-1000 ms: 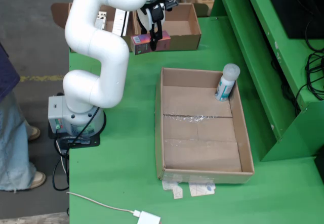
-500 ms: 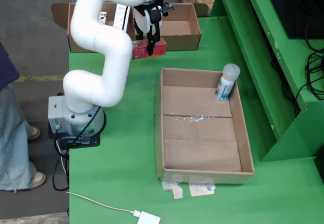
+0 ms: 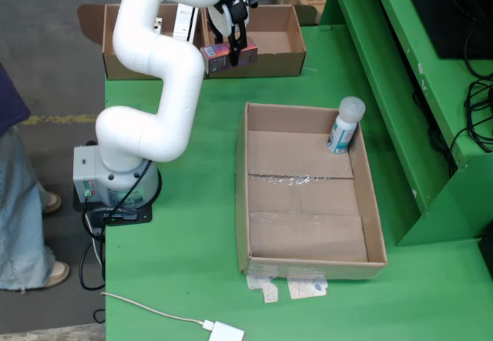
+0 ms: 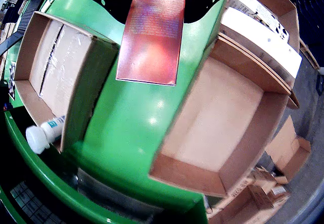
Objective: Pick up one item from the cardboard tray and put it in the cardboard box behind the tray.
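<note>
The view from above shows us the white arm (image 3: 158, 64) reaching toward the far end of the green table (image 3: 185, 225), its gripper (image 3: 231, 39) clamped on a small red carton (image 3: 229, 55). We see the carton held in the air at the front wall of the cardboard box (image 3: 266, 45), at its left corner in this view. The cardboard tray (image 3: 308, 195) sits nearer the camera, with a white bottle (image 3: 343, 126) leaning in its far right corner.

The view that rides on the gripper shows us the red carton (image 4: 152, 32) hanging over the green strip between the tray (image 4: 45, 67) and the box (image 4: 223, 128), the bottle (image 4: 44, 134) lying at the tray's edge.
</note>
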Available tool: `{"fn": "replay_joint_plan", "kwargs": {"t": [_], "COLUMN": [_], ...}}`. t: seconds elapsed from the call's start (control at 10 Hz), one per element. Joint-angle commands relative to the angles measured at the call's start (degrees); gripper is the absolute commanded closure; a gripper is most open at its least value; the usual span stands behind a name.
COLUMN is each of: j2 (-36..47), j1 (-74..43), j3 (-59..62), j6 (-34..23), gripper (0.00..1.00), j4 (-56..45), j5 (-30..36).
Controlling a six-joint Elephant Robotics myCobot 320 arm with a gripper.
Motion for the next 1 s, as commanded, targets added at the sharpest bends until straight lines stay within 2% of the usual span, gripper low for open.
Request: {"fn": "replay_joint_plan", "kwargs": {"t": [0.0,0.7,0.9], "j2": [1.78,1.53,-0.05], "j1": [1.19,4.19,4.57], "j3": [9.14,9.14,9.14], "j6": [0.40,1.04,0.31], "gripper": [1.00,1.00,1.00], "j4": [3.82,8.73,13.33], "j5": [-1.00,-1.97,-2.71]}}
